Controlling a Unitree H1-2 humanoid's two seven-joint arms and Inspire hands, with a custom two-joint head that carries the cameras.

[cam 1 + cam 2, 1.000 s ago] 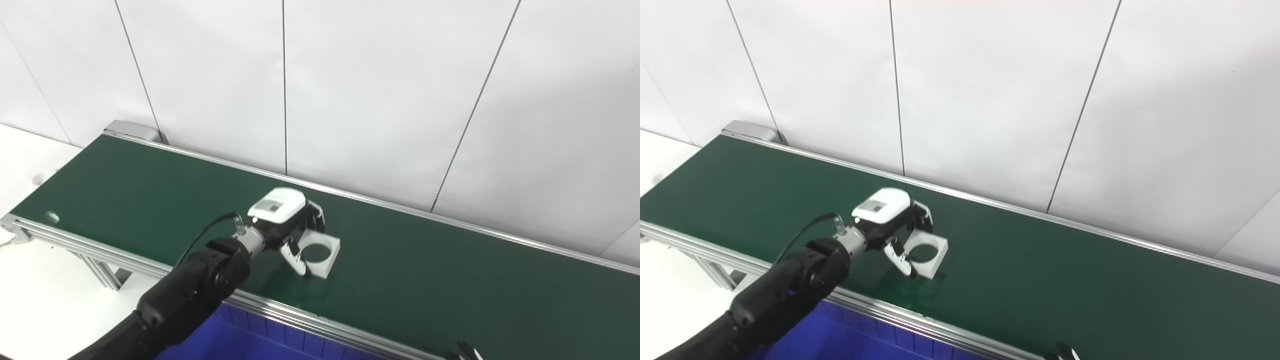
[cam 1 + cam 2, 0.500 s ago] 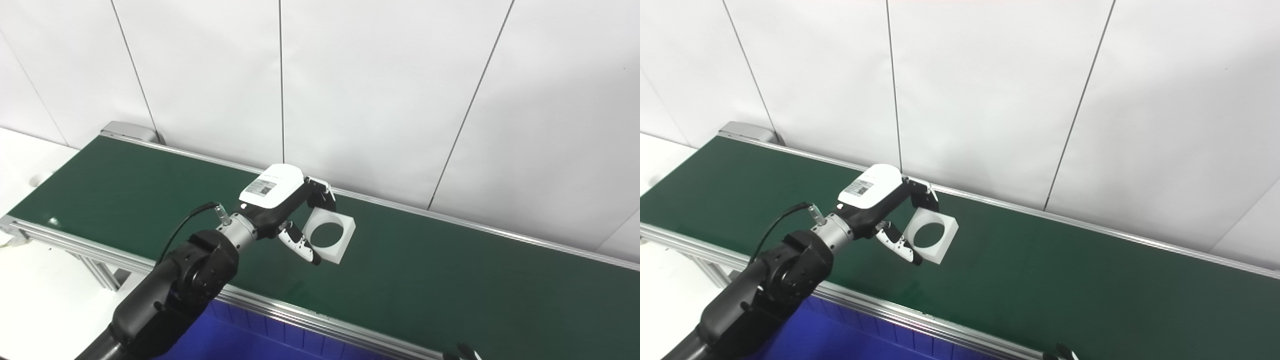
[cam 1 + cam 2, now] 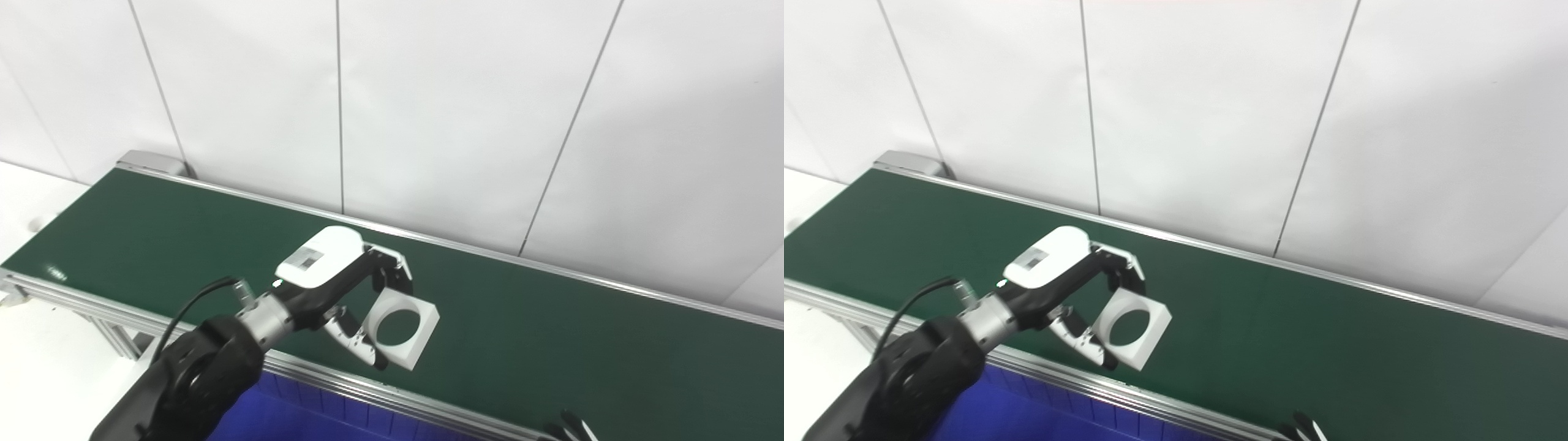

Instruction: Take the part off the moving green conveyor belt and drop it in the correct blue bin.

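White square part with round bore [image 3: 402, 329]: pinched by its near edge in the left hand [image 3: 343, 291] above the green conveyor belt [image 3: 551, 331]; apparently rigid, light, smooth-faced.

green conveyor belt [image 3: 539, 343], silver rails

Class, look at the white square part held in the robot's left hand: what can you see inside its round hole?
Through the hole in the white square part, held by the left hand, only the green conveyor belt shows. The belt behind the part's solid frame is hidden.
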